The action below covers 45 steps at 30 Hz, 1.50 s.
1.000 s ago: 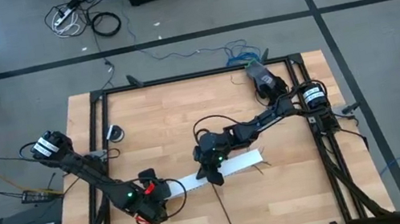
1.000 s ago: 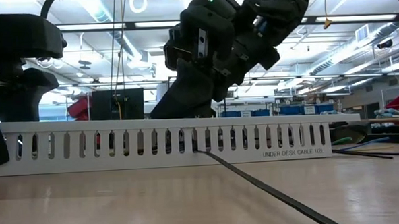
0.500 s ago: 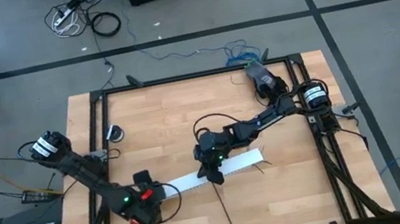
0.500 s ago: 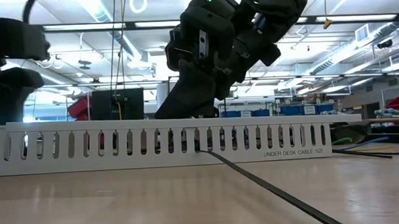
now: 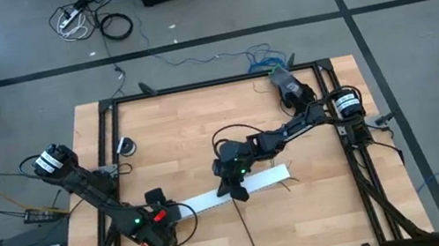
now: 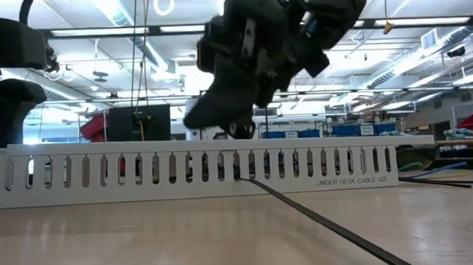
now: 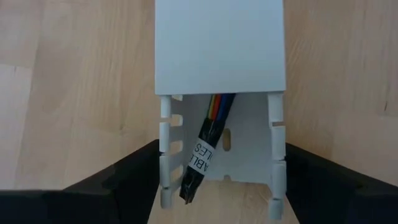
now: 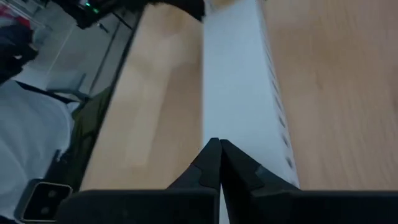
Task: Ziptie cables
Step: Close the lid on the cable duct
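Hanging right end effector [image 8: 219,149]: tips pressed together over white channel [image 5: 227,192], frame middle
Left end effector [image 7: 217,186]: wide, at channel's end
Cables [image 7: 214,115]: inside channel
Ziptie [image 6: 320,221]: flat on bench [image 5: 177,139]

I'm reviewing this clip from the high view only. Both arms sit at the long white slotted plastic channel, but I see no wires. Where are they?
Observer: The left wrist view shows the bundle of thin coloured cables lying inside the channel's open end, with a white label on it.
Operator: Is the left gripper clamping that end?
Observer: No. The left gripper is open, with one finger on either side of the channel end.
Operator: And the right one?
Observer: The right gripper is shut on nothing, with its tips together above the channel's top.
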Tool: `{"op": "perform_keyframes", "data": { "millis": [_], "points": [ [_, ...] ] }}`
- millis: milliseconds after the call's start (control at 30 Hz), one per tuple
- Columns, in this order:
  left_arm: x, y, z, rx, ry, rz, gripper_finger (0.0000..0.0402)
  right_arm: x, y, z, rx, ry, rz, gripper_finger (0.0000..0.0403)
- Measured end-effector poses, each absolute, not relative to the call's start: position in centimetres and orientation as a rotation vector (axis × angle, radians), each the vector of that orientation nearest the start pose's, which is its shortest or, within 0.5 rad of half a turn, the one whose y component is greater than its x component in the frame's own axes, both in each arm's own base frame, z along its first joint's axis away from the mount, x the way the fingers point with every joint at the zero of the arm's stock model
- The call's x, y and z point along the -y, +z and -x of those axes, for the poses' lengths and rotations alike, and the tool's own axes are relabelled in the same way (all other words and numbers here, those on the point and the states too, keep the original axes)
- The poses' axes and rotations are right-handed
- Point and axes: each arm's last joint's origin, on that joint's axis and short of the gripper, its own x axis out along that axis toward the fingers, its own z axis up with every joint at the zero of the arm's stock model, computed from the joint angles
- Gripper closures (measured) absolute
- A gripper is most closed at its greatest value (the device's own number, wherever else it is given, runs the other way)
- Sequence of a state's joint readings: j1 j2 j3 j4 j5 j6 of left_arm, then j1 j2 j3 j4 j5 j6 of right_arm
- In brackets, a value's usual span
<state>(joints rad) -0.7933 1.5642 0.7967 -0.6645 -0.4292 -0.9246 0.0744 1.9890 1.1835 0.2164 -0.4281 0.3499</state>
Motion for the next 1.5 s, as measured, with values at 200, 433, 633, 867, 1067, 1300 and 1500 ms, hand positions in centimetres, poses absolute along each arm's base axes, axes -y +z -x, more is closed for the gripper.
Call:
{"op": "perform_keyframes", "data": {
  "millis": [200,433,633,867,1067,1300,1500],
  "points": [
    [16.9,14.8,-18.4,-1.139,0.256,-0.018,0.0116,-4.7,17.1,-41.1,-0.667,0.348,-0.414,0.0402],
    [17.0,14.8,-18.6,-1.114,0.251,-0.004,0.0145,-6.1,16.2,-40.2,-0.804,0.27,-0.411,0.0402],
    [17.2,14.9,-18.7,-1.101,0.241,0.009,0.0147,-6.5,16.1,-40.1,-0.813,0.235,-0.405,0.0402],
    [17.3,14.7,-18.8,-1.106,0.239,0.006,0.0159,-6.5,15.5,-40.3,-0.819,0.22,-0.404,0.0403],
    [17.3,14.7,-18.8,-1.103,0.239,0.008,0.0166,-6.4,14.7,-40.9,-0.794,0.241,-0.417,0.0403],
    [17.3,14.6,-18.9,-1.1,0.239,0.008,0.0167,-6.1,14.8,-41.0,-0.775,0.259,-0.415,0.0403],
    [17.2,14.6,-19.0,-1.1,0.238,0.009,0.0167,-5.9,13.4,-41.7,-0.759,0.313,-0.441,0.0403]
  ]
}}
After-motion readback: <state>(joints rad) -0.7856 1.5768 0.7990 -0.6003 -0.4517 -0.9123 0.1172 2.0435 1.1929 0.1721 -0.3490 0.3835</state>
